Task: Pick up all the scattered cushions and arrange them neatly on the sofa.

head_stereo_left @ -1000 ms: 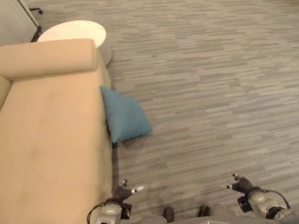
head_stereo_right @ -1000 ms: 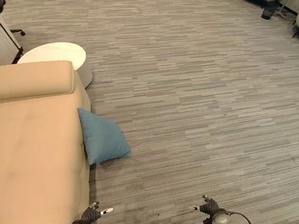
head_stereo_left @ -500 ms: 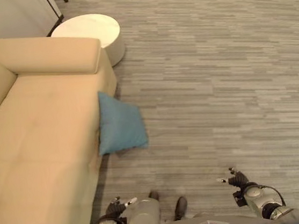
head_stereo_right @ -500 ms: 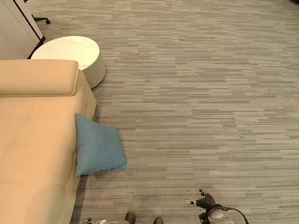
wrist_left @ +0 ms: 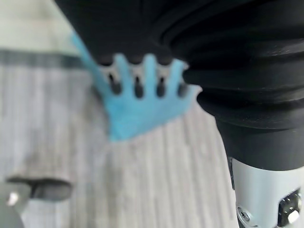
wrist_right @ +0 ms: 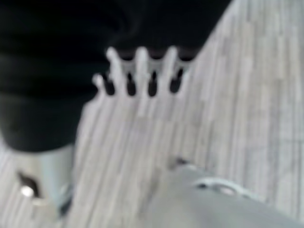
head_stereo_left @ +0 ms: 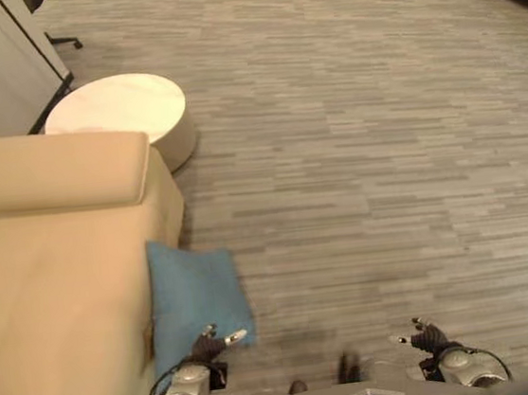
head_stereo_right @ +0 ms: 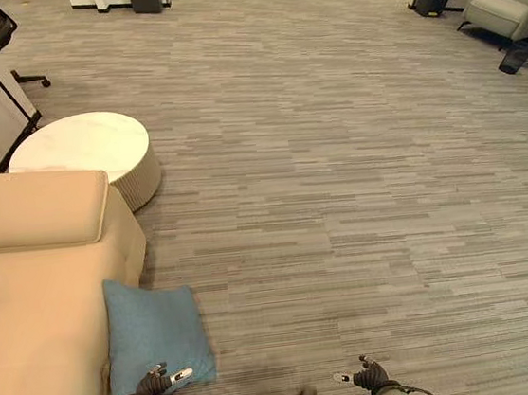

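**Closing on the cushion**

Step judged as the approach to the cushion (head_stereo_left: 196,301), lying on the floor against the sofa (head_stereo_left: 57,307) front, below the armrest end. Best to bend low, bring both hands to opposite edges, then lift clear of the sofa side (one hand alone risks a floppy drag). Left hand (head_stereo_left: 214,343) high above the floor, well clear of the cushion, fingers relaxed, holding nothing. Right hand (head_stereo_left: 423,338) well apart from the sofa, over bare floor, likewise loose and empty. Long axis roughly along the sofa front; near corners toward the robot.

Silver-grey arms; left hand (head_stereo_left: 208,350), right hand (head_stereo_left: 430,338) dark-covered.
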You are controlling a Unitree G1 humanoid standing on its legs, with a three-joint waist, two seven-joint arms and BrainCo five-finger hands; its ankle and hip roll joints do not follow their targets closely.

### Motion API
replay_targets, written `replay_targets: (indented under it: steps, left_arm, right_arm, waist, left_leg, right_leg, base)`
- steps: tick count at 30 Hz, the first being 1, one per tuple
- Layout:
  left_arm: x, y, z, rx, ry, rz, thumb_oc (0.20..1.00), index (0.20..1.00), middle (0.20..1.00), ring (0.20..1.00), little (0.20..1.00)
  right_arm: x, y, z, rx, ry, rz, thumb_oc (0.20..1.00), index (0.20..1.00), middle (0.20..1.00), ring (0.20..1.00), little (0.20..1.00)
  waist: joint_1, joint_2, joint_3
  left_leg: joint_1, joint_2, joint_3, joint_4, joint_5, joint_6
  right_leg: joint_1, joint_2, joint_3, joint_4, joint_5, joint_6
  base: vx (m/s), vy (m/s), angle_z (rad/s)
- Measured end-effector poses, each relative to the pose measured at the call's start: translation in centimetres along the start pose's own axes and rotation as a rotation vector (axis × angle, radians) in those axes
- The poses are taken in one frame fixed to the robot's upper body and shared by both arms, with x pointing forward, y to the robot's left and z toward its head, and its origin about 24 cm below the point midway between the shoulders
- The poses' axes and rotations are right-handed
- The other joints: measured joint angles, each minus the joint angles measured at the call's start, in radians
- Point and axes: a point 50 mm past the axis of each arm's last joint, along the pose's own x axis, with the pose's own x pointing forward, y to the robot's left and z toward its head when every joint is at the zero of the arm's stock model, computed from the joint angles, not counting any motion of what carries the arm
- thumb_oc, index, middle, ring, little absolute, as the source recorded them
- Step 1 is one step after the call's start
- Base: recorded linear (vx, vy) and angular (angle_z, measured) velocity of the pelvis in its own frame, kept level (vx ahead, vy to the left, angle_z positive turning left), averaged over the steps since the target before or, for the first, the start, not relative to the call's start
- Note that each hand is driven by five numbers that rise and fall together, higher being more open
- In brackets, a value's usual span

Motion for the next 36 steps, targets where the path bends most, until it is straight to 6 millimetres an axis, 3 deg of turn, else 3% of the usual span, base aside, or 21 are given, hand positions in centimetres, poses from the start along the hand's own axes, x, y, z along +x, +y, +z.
replay_targets:
  steps: [3, 5, 6, 7, 9, 11, 13, 14, 16, 17, 18, 19, 21, 22, 24, 28, 29, 30, 31, 33, 36]
  left_arm:
    - [-0.3, 0.1, -1.5, -0.001, 0.038, 0.004, 1.000, 1.000, 1.000, 1.000, 1.000]
    - [-0.5, 0.1, -2.2, -0.002, 0.054, 0.004, 1.000, 1.000, 1.000, 1.000, 1.000]
    - [-0.7, -0.1, -2.8, -0.006, 0.070, 0.001, 1.000, 1.000, 1.000, 1.000, 1.000]
    - [-0.8, -0.5, -3.2, -0.010, 0.082, -0.007, 1.000, 1.000, 1.000, 1.000, 1.000]
    - [-1.0, -0.8, -3.8, -0.018, 0.100, -0.012, 1.000, 1.000, 1.000, 1.000, 1.000]
    - [-1.2, -0.9, -4.6, -0.052, 0.120, -0.005, 1.000, 1.000, 1.000, 1.000, 1.000]
    - [-1.0, -0.8, -4.0, -0.060, 0.102, -0.004, 1.000, 1.000, 1.000, 1.000, 1.000]
    - [-0.5, -0.5, -2.3, -0.063, 0.059, 0.003, 1.000, 1.000, 1.000, 1.000, 1.000]
    - [-0.2, -0.3, -1.1, -0.060, 0.028, 0.004, 1.000, 1.000, 1.000, 1.000, 1.000]
    - [-0.1, -0.4, -0.6, -0.062, 0.014, 0.002, 1.000, 1.000, 1.000, 1.000, 1.000]
    - [0.0, -0.5, 0.0, -0.051, -0.005, -0.005, 1.000, 1.000, 1.000, 1.000, 1.000]
    - [0.0, -0.9, 0.3, -0.051, -0.010, -0.014, 1.000, 1.000, 1.000, 1.000, 1.000]
    - [0.0, -1.9, 0.6, -0.006, -0.024, -0.051, 1.000, 1.000, 1.000, 1.000, 1.000]
    - [0.0, -2.3, 0.6, 0.011, -0.024, -0.064, 1.000, 1.000, 1.000, 1.000, 1.000]
    - [0.0, -2.2, 0.5, 0.024, -0.023, -0.064, 1.000, 1.000, 1.000, 1.000, 1.000]
    - [-0.3, -1.6, -1.1, 0.023, 0.016, -0.049, 1.000, 1.000, 1.000, 1.000, 1.000]
    - [-0.3, -1.5, -1.1, 0.021, 0.016, -0.047, 1.000, 1.000, 1.000, 1.000, 1.000]
    - [-0.3, -1.5, -1.1, 0.023, 0.017, -0.047, 1.000, 1.000, 1.000, 1.000, 1.000]
    - [-0.3, -1.3, -0.9, 0.031, 0.013, -0.043, 1.000, 1.000, 1.000, 1.000, 1.000]
    - [-0.1, -0.4, -0.4, 0.042, -0.003, -0.024, 1.000, 1.000, 1.000, 1.000, 1.000]
    - [-0.2, 0.3, -0.8, 0.048, 0.012, -0.007, 1.000, 1.000, 1.000, 1.000, 1.000]
  right_arm:
    - [-0.1, -0.1, -0.7, 0.001, 0.028, -0.005, 1.000, 1.000, 1.000, 1.000, 1.000]
    - [-0.2, -0.2, -1.3, 0.002, 0.051, -0.009, 1.000, 1.000, 1.000, 1.000, 1.000]
    - [-0.3, -0.3, -1.8, -0.002, 0.066, -0.013, 1.000, 1.000, 1.000, 1.000, 1.000]
    - [-0.4, -0.4, -2.1, -0.001, 0.074, -0.015, 1.000, 1.000, 1.000, 1.000, 1.000]
    - [-0.4, -0.3, -2.2, -0.005, 0.074, -0.011, 1.000, 1.000, 1.000, 1.000, 1.000]
    - [-0.3, -0.6, -1.7, -0.009, 0.056, -0.016, 1.000, 1.000, 1.000, 1.000, 1.000]
    - [-0.2, -1.0, -1.4, -0.020, 0.040, -0.024, 1.000, 1.000, 1.000, 1.000, 1.000]
    - [-0.1, -1.1, -1.0, -0.033, 0.027, -0.027, 1.000, 1.000, 1.000, 1.000, 1.000]
    - [0.0, -1.3, -0.5, -0.033, 0.017, -0.033, 1.000, 1.000, 1.000, 1.000, 1.000]
    - [0.0, -1.4, -0.5, -0.034, 0.016, -0.036, 1.000, 1.000, 1.000, 1.000, 1.000]
    - [0.0, -1.7, -0.3, -0.030, -0.001, -0.042, 1.000, 1.000, 1.000, 1.000, 1.000]
    - [0.0, -1.9, -0.4, -0.022, 0.000, -0.047, 1.000, 1.000, 1.000, 1.000, 1.000]
    - [-0.2, -2.1, -1.1, -0.008, 0.017, -0.054, 1.000, 1.000, 1.000, 1.000, 1.000]
    - [-0.4, -2.0, -1.8, 0.005, 0.040, -0.056, 1.000, 1.000, 1.000, 1.000, 1.000]
    - [-0.5, -1.4, -2.2, 0.018, 0.062, -0.043, 1.000, 1.000, 1.000, 1.000, 1.000]
    - [0.0, -1.8, -0.6, 0.015, 0.017, -0.051, 1.000, 1.000, 1.000, 1.000, 1.000]
    - [0.1, -1.9, 0.0, 0.012, 0.005, -0.053, 1.000, 1.000, 1.000, 1.000, 1.000]
    - [0.3, -2.1, 1.2, -0.001, -0.027, -0.053, 1.000, 1.000, 1.000, 1.000, 1.000]
    - [0.4, -1.8, 1.7, -0.007, -0.047, -0.044, 1.000, 1.000, 1.000, 1.000, 1.000]
    - [0.4, -1.1, 1.8, -0.022, -0.057, -0.020, 1.000, 1.000, 1.000, 1.000, 1.000]
    - [0.5, -0.9, 2.7, -0.024, -0.082, -0.014, 1.000, 1.000, 1.000, 1.000, 1.000]
  waist:
    - [-0.039, -0.001, 0.002]
    - [-0.039, -0.008, -0.003]
    - [-0.036, -0.006, -0.007]
    - [-0.036, 0.001, -0.012]
    - [-0.012, -0.008, -0.014]
    - [-0.005, -0.019, -0.014]
    - [0.004, -0.030, -0.008]
    - [0.020, -0.064, 0.014]
    - [0.019, -0.090, 0.041]
    - [0.014, -0.092, 0.048]
    - [-0.003, -0.081, 0.059]
    - [-0.036, -0.069, 0.065]
    - [-0.049, -0.025, 0.058]
    - [-0.052, -0.010, 0.050]
    - [-0.052, -0.009, 0.045]
    - [-0.036, 0.000, 0.029]
    - [-0.033, 0.005, 0.028]
    - [-0.034, 0.023, 0.033]
    - [-0.037, 0.024, 0.037]
    - [-0.038, 0.004, 0.024]
    - [-0.032, -0.023, 0.013]
  left_leg:
    - [0.066, 0.006, -0.026, 0.001, -0.018, -0.018]
    - [0.107, 0.006, -0.027, 0.001, -0.034, -0.044]
    - [0.131, 0.013, -0.028, 0.005, -0.046, -0.062]
    - [0.135, 0.025, -0.033, 0.031, -0.049, -0.066]
    - [0.101, 0.022, -0.028, 0.148, -0.051, -0.070]
    - [0.039, 0.019, -0.035, 0.300, -0.075, -0.113]
    - [-0.033, 0.025, -0.031, 0.451, -0.094, -0.138]
    - [-0.131, 0.047, 0.003, 0.560, -0.102, -0.143]
    - [-0.204, 0.088, 0.051, 0.550, -0.100, -0.145]
    - [-0.220, 0.103, 0.064, 0.522, -0.099, -0.146]
    - [-0.271, 0.150, 0.162, 0.420, -0.089, -0.139]
    - [-0.301, 0.160, 0.210, 0.367, -0.058, -0.127]
    - [-0.310, 0.179, 0.341, 0.265, 0.053, -0.102]
    - [-0.299, 0.175, 0.377, 0.233, 0.045, -0.067]
    - [-0.248, 0.149, 0.351, 0.142, 0.058, -0.043]
    - [-0.155, 0.093, 0.302, 0.057, 0.057, -0.011]
    - [-0.144, 0.086, 0.296, 0.053, 0.052, -0.003]
    - [-0.110, 0.088, 0.265, 0.041, 0.052, 0.021]
    - [-0.091, 0.082, 0.230, 0.035, 0.054, 0.030]
    - [-0.088, 0.067, 0.178, 0.032, 0.051, 0.030]
    - [-0.081, 0.054, 0.110, 0.023, 0.053, 0.029]
  right_leg:
    - [0.008, 0.031, 0.063, -0.084, 0.101, -0.009]
    - [0.032, 0.037, 0.043, -0.068, 0.117, -0.031]
    - [0.069, 0.040, 0.036, -0.081, 0.184, -0.099]
    - [0.094, 0.056, 0.033, -0.096, 0.193, -0.133]
    - [0.167, 0.072, 0.029, -0.182, 0.211, -0.164]
    - [0.206, 0.075, 0.010, -0.204, 0.185, -0.194]
    - [0.227, 0.084, -0.007, -0.204, 0.153, -0.216]
    - [0.245, 0.073, -0.052, -0.205, 0.127, -0.228]
    - [0.269, 0.058, -0.105, -0.205, 0.106, -0.230]
    - [0.279, 0.059, -0.114, -0.205, 0.102, -0.227]
    - [0.301, 0.050, -0.180, -0.210, 0.082, -0.204]
    - [0.316, 0.045, -0.225, -0.209, 0.068, -0.188]
    - [0.342, 0.053, -0.267, -0.205, 0.043, -0.145]
    - [0.347, 0.053, -0.274, -0.204, 0.035, -0.127]
    - [0.344, 0.031, -0.281, -0.168, 0.019, -0.105]
    - [0.329, -0.052, -0.264, 0.025, -0.064, -0.045]
    - [0.307, -0.075, -0.251, 0.105, -0.078, -0.029]
    - [0.241, -0.119, -0.218, 0.326, -0.089, -0.018]
    - [0.194, -0.134, -0.162, 0.447, -0.109, 0.005]
    - [0.146, -0.095, -0.018, 0.434, -0.127, 0.036]
    - [0.120, -0.030, 0.123, 0.263, -0.115, 0.020]
  base:
    - [0.22, -0.156, 0.42]
    - [0.23, -0.202, 0.42]
    - [0.19, -0.209, 0.46]
    - [0.16, -0.218, 0.40]
    - [0.15, -0.239, 0.08]
    - [0.10, -0.188, 0.25]
    - [0.07, -0.174, 0.59]
    - [0.06, -0.124, 0.78]
    - [0.07, -0.082, 0.76]
    - [0.07, -0.065, 0.71]
    - [0.06, -0.024, 1.02]
    - [0.09, 0.010, 1.14]
    - [0.12, 0.041, 0.81]
    - [0.13, 0.093, 0.62]
    - [0.15, 0.139, 0.34]
    - [0.08, 0.158, 0.18]
    - [0.04, 0.089, 0.46]
    - [0.05, 0.054, 0.65]
    - [0.09, 0.007, 0.93]
    - [0.12, -0.043, 0.95]
    - [0.10, -0.071, 0.76]
